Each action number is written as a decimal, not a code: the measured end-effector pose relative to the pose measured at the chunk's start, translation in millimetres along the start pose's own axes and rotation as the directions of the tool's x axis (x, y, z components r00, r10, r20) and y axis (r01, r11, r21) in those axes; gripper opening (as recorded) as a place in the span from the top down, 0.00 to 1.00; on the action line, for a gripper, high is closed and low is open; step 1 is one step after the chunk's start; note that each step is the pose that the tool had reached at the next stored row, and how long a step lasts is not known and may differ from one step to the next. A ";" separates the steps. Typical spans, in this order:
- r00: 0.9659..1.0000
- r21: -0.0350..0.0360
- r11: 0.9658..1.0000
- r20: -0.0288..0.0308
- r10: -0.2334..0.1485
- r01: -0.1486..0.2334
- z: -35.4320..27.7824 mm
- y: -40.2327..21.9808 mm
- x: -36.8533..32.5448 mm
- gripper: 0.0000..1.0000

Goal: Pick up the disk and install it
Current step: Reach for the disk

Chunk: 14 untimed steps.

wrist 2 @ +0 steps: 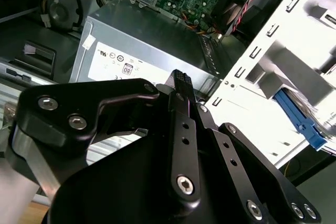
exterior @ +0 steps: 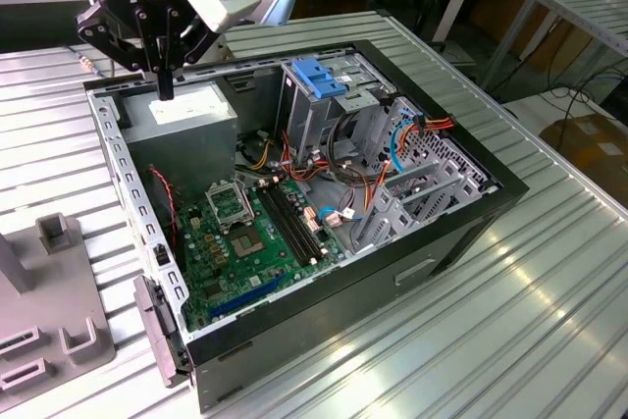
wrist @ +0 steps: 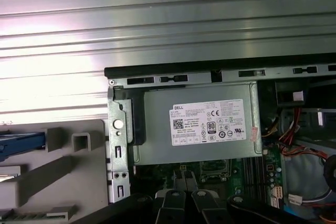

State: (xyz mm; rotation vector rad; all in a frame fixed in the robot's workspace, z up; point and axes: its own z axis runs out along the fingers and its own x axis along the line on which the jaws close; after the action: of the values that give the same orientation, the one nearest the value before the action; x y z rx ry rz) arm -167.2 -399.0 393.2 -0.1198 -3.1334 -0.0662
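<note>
My gripper (exterior: 165,91) hangs shut with nothing in it, fingertips pointing down just above the grey power-supply box (exterior: 191,130) in the back corner of the open computer case (exterior: 461,213). In both wrist views the fingers (wrist 2: 181,80) (wrist: 185,179) sit pressed together over that box (wrist: 210,124). Beside the case, a blue plastic edge with a pale part under it (wrist: 21,142) lies on the grey holder (wrist: 73,166). It looks like the disk's carrier, mostly cut off by the picture's border. The second wrist view shows the same blue strip (wrist 2: 299,121).
A metal drive cage with a blue latch (exterior: 319,76) stands at the back of the case, with cables (exterior: 392,144) and the green motherboard (exterior: 255,233) around it. The grey holder (exterior: 54,321) sits on the ribbed metal table (exterior: 510,321) at the exterior view's left.
</note>
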 end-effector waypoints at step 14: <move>1.000 0.000 1.000 0.000 0.000 0.000 0.1 -0.7 9.2 0.90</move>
State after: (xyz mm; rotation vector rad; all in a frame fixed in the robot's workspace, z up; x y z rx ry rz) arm -176.4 -399.0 393.1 -0.1198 -3.1334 -0.0662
